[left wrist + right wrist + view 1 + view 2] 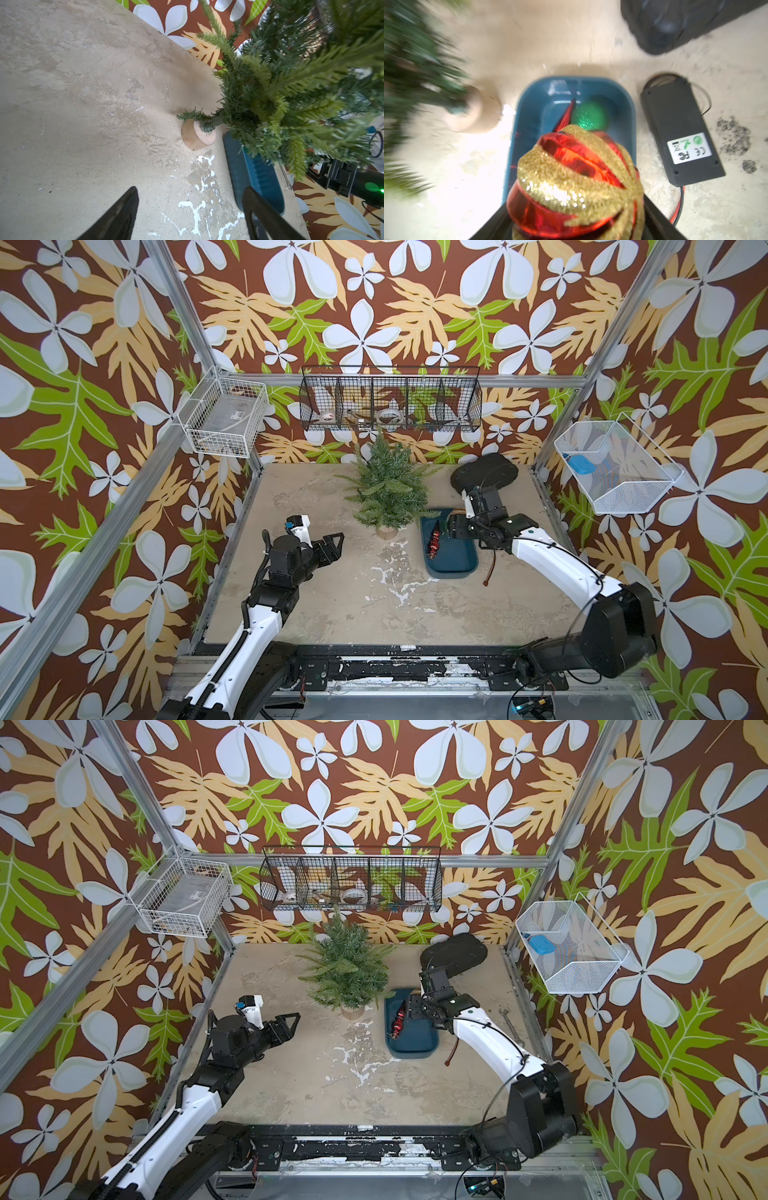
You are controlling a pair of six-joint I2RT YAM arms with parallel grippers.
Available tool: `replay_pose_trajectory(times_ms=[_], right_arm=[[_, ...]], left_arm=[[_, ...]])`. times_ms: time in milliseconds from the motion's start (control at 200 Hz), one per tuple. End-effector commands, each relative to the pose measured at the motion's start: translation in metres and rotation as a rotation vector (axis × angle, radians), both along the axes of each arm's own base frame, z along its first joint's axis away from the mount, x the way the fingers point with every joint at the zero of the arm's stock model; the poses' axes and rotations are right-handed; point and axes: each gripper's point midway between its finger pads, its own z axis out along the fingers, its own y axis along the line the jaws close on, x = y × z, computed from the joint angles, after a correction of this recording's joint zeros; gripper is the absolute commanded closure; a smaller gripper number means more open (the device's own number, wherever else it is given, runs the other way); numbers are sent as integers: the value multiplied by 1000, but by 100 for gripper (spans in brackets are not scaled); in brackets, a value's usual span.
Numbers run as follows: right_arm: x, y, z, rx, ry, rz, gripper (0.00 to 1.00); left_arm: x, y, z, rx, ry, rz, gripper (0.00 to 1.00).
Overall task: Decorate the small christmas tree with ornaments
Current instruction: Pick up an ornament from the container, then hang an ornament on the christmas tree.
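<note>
Closest to your right wrist camera is the red-and-gold ball [577, 176], filling the gap between the black fingers [660, 218] of the right gripper [576, 202]. The fingers press against it on both sides, so you have that gripper closed on the ball. It hangs over the teal tray [631, 116].

Deeper in the tray lie the green glitter ball [591, 114] and the dark red drop [565, 117], side by side. In both top views the drop [434, 540] lies lengthwise along the tray's tree-side edge, and the right gripper [455, 526] reaches in over the tray [453, 572] from the other side. A black battery box [679, 128] with a white label lies on the worktop [332, 614] just beside the tray, on the side away from the tree.

The small christmas tree [388, 485] stands upright on its round wooden base [195, 135] near the back of the worktop, just beside the tray, with its lowest branches reaching over the tray's rim. You cannot see any bauble on its branches.

Your left gripper [334, 545] hovers above bare worktop, well apart from the tree and pointed towards it. In its wrist view the jaws stand wide apart with nothing between them [190, 188].
</note>
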Motion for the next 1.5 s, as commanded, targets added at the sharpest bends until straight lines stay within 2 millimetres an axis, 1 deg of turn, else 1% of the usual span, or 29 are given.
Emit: replay_pose_trajectory(times_ms=[0, 85, 200, 300, 405, 470, 601, 701, 796, 901, 1056, 1131, 1331, 1406, 1496], right_arm=[[-5, 8, 34, 78, -76, 29, 28], [-16, 16, 64, 149, -138, 79, 29], [-34, 26, 107, 235, -249, 147, 29], [-50, 33, 138, 298, -335, 200, 29], [-64, 38, 164, 317, -437, 234, 29], [-71, 42, 177, 345, -481, 254, 30], [-81, 48, 199, 382, -557, 273, 30], [-86, 52, 213, 415, -602, 283, 30], [-84, 51, 219, 418, -619, 277, 30], [-85, 54, 229, 456, -645, 290, 30], [-92, 63, 245, 546, -671, 333, 31], [-95, 66, 252, 575, -679, 345, 31], [-107, 82, 261, 632, -699, 377, 31], [-109, 88, 263, 643, -711, 382, 31], [-108, 93, 266, 660, -731, 389, 31]], left_arm=[[-4, -9, 24, -40, -67, -56, 22], [-11, -17, 44, -94, -105, -98, 25], [-23, -27, 81, -156, -180, -163, 34], [-34, -38, 109, -218, -231, -231, 42], [-45, -53, 136, -277, -279, -297, 45], [-54, -66, 153, -318, -306, -342, 46], [-68, -94, 176, -381, -330, -430, 46], [-76, -115, 185, -421, -339, -492, 48], [-80, -131, 184, -437, -325, -528, 49], [-84, -146, 187, -450, -320, -556, 49], [-95, -163, 203, -521, -350, -610, 49], [-98, -171, 206, -551, -354, -619, 50], [-107, -201, 218, -592, -405, -648, 51], [-105, -205, 218, -595, -411, -635, 50], [-103, -205, 220, -612, -421, -626, 49]])
